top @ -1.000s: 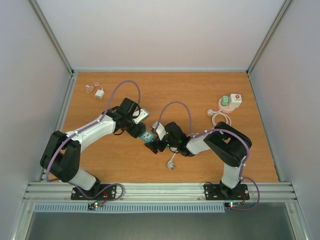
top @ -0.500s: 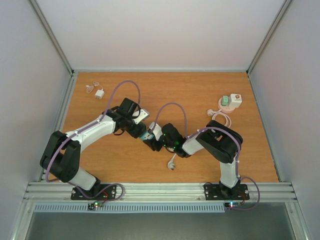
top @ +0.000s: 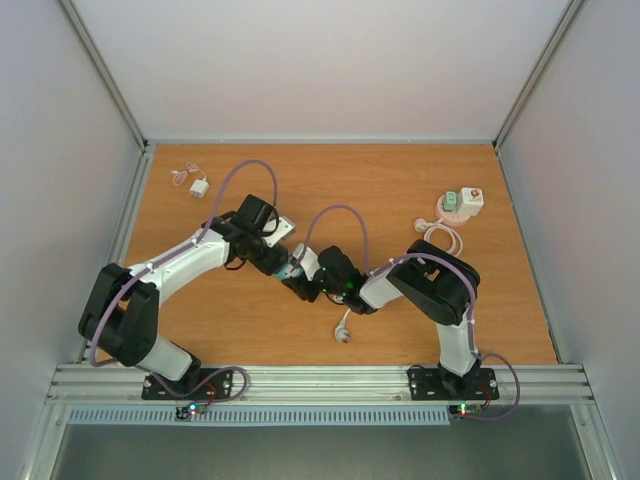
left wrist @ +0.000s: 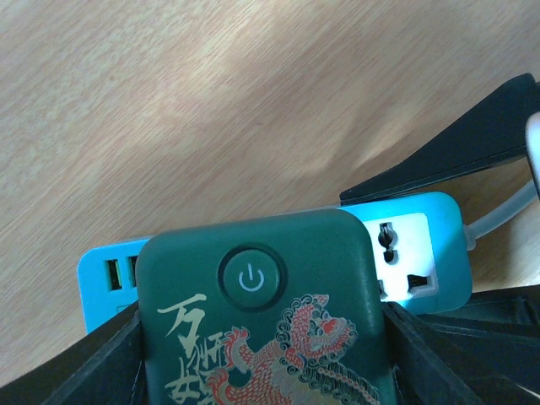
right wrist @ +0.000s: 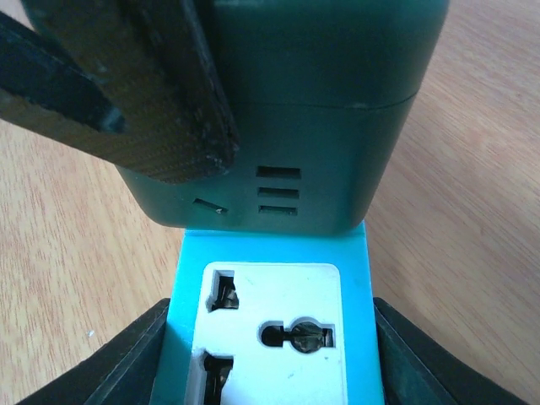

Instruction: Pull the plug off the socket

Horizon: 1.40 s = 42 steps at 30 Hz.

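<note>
Wooden table (top: 520, 300), midway between side edges: left fingers (left wrist: 84, 375) clamp the green plug (left wrist: 261, 278). Right fingers (right wrist: 126, 363) clamp the blue socket (right wrist: 274, 253), likely bracing it for the pull.

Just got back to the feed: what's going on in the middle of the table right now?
The left gripper has its jaws clamped on the dark green plug block with the power button. The right gripper grips the blue socket strip with the white outlet face. The two meet over the middle of the wooden table. The plug block looks seated on the strip, so the pull-off is not yet done.
</note>
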{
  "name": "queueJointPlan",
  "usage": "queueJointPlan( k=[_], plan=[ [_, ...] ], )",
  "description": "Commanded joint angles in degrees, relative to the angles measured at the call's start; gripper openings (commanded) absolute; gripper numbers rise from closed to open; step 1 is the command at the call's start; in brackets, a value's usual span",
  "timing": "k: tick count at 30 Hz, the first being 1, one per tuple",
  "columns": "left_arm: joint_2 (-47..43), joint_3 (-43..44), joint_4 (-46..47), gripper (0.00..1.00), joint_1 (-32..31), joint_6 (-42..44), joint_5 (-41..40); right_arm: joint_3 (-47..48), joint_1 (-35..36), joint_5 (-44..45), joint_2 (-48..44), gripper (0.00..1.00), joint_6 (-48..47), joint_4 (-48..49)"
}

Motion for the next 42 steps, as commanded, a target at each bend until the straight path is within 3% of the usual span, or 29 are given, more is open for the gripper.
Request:
queueJointPlan(
  k=[1,14,24,31,42],
  plan=[
    [-4.2,2.9,-1.3,0.46,-0.5,-0.6,3.5,1.1,0.0,2.4,2.5,0.27,-0.1,-2.9],
    [-5.7,3.7,0.3,0.45,1.8,-2.3,3.5,1.8,0.0,1.8,4.3,0.14,-1.7,-5.0],
    [-4.9,3.7,-0.4,0.43,5.9,-2.3,5.1,2.1,0.0,1.5,4.5,0.12,-1.4,-5.8],
    [-5.8,3.6,-1.1,0.43,14.1,-0.7,9.0,2.8,0.0,1.0,4.8,0.14,-1.5,-7.3],
    [-4.9,3.2,-2.5,0.44,32.5,4.6,21.2,4.0,0.0,-0.3,5.0,0.17,-1.9,-10.3]
  ],
)
